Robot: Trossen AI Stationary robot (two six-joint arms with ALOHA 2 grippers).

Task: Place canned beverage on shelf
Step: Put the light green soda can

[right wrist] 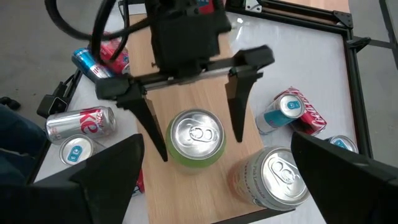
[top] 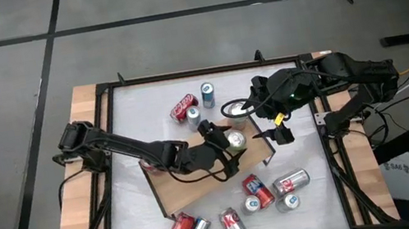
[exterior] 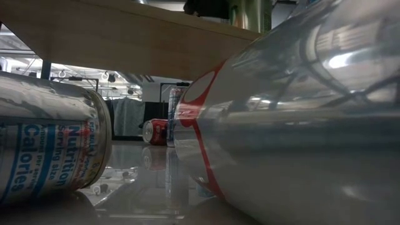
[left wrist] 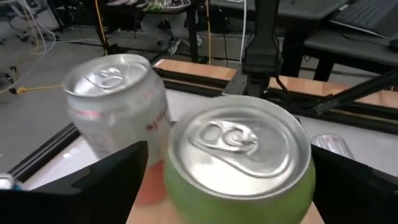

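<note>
1. Looking down, you see the green can point(right wrist: 198, 138) upright on the shelf point(right wrist: 177, 93), between the left gripper point(right wrist: 193, 121)'s spread, untouching fingers.
2. The silver can point(right wrist: 273, 177) stands beside it.
3. Your right gripper point(top: 277, 127) hovers open; loose cans point(top: 271, 189) still await shelving.

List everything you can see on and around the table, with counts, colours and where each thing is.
shelf: one, light-brown wood with black frame, middle of the table
green can: one, green with silver top, upright on the shelf
silver can: one, silver, upright on the shelf next to the green can
loose cans: ten, red, silver and blue, scattered on the table around the shelf, some lying, some upright
table: one, white top with black rim
left tool: one, dark, open, fingers on either side of the green can
right tool: one, dark, open, above the shelf's right end
</note>
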